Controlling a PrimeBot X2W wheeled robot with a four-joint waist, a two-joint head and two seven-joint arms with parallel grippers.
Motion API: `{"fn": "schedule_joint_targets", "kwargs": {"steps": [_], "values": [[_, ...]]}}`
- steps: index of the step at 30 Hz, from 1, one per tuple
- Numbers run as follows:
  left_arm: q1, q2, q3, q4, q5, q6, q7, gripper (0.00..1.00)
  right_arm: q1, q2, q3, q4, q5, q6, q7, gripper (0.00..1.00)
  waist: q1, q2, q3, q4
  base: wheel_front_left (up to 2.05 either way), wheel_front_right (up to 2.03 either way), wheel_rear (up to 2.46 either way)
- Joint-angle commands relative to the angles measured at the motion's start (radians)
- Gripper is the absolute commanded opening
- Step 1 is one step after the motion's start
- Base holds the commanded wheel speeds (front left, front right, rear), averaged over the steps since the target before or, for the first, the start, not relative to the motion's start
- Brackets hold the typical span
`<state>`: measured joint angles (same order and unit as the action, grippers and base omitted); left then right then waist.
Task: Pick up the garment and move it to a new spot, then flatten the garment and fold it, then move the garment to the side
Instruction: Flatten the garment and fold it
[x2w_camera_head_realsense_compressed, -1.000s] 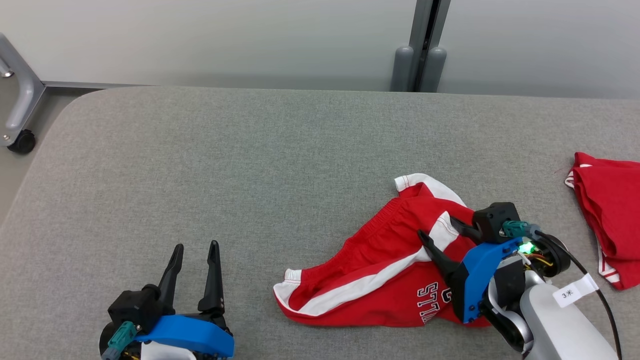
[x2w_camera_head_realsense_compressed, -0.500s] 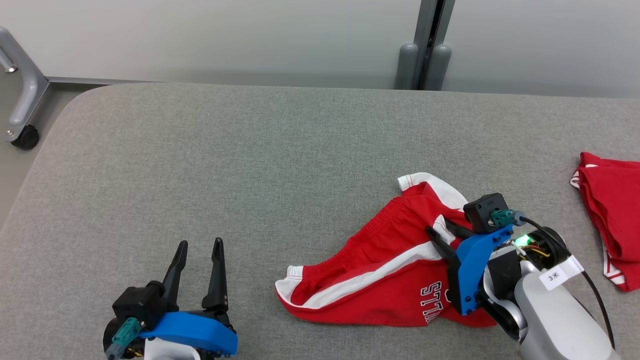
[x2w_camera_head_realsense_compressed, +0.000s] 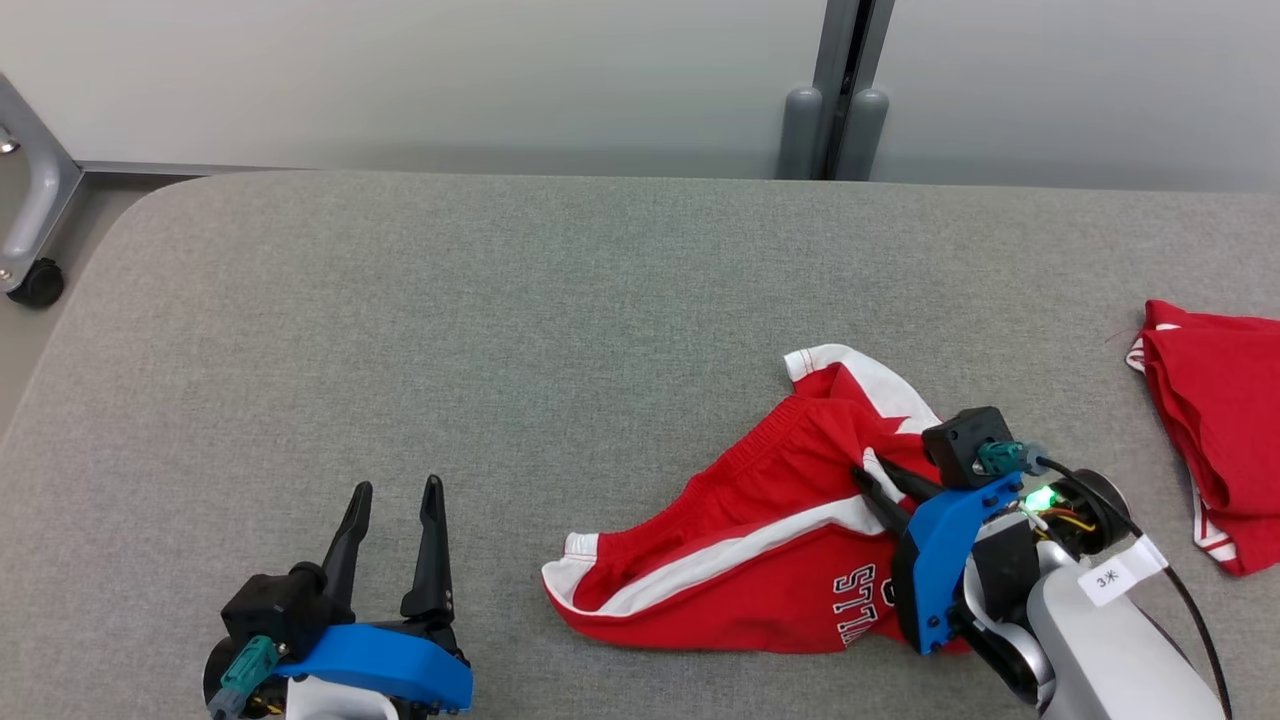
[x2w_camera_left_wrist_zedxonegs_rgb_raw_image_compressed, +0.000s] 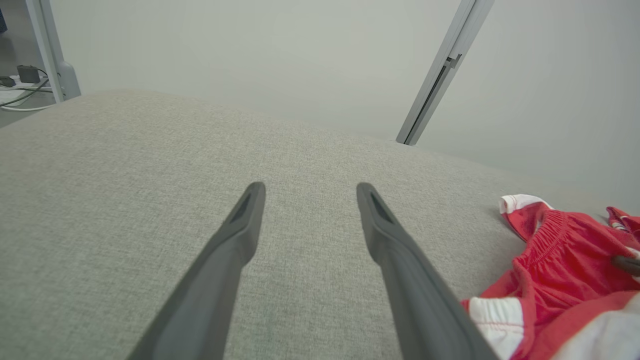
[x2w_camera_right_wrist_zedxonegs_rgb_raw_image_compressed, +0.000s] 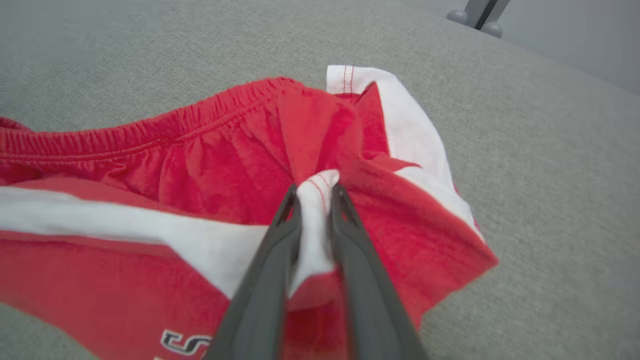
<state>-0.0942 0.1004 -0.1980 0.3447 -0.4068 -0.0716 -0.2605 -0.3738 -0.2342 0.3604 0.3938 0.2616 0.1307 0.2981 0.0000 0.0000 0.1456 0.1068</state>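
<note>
Garment (x2w_camera_head_realsense_compressed: 760, 540) lettering half hidden behind right gripper (x2w_camera_head_realsense_compressed: 872, 468).

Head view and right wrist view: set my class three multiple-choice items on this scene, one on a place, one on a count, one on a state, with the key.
1. Where on the grey table do the red and white shorts lie in the head view?
A. Far left corner
B. Near edge, right of the middle
C. Against the far edge

2. How many red garments are on the table?
A. One
B. Two
C. Four

3. How does the right gripper stand?
A. Wide open above bare table
B. Open, beside the shorts
C. Closed on a white fold of the shorts

Key:
1 B, the shorts lie low and right in the head view.
2 B, a second red garment lies at the right edge.
3 C, the right wrist view shows the fold pinched between both fingers.
</note>
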Motion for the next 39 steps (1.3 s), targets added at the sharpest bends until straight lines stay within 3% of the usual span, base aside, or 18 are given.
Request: {"fn": "schedule_joint_targets", "kwargs": {"steps": [1,4,9,23,39], "values": [[0.001,0.005,0.005,-0.003,-0.004,-0.003,-0.006,1.0,0.016,0.001,0.002,-0.011,-0.007,0.0,0.002,0.26,0.0,0.0,0.0,-0.001,0.0,0.0,0.0],[0.003,0.006,0.004,-0.003,-0.003,-0.004,-0.006,1.0,0.041,0.001,0.01,-0.039,-0.002,0.0,0.013,0.24,0.0,0.0,-0.003,-0.001,0.0,0.0,0.0],[0.005,0.008,0.004,-0.003,-0.002,-0.002,-0.006,1.0,0.071,-0.008,0.008,-0.085,-0.006,0.0,0.023,0.09,0.0,0.0,-0.006,-0.004,0.0,0.0,0.0],[0.02,0.012,0.0,-0.008,-0.004,0.003,-0.006,1.0,0.197,0.003,-0.013,-0.244,-0.034,0.0,0.058,0.09,0.0,0.0,-0.017,-0.013,0.0,0.0,0.0],[0.023,0.018,-0.009,-0.019,-0.008,0.01,-0.006,1.0,0.312,0.027,-0.034,-0.4,-0.077,0.0,0.085,0.23,0.0,0.0,-0.009,-0.023,0.0,0.0,0.0]]}}
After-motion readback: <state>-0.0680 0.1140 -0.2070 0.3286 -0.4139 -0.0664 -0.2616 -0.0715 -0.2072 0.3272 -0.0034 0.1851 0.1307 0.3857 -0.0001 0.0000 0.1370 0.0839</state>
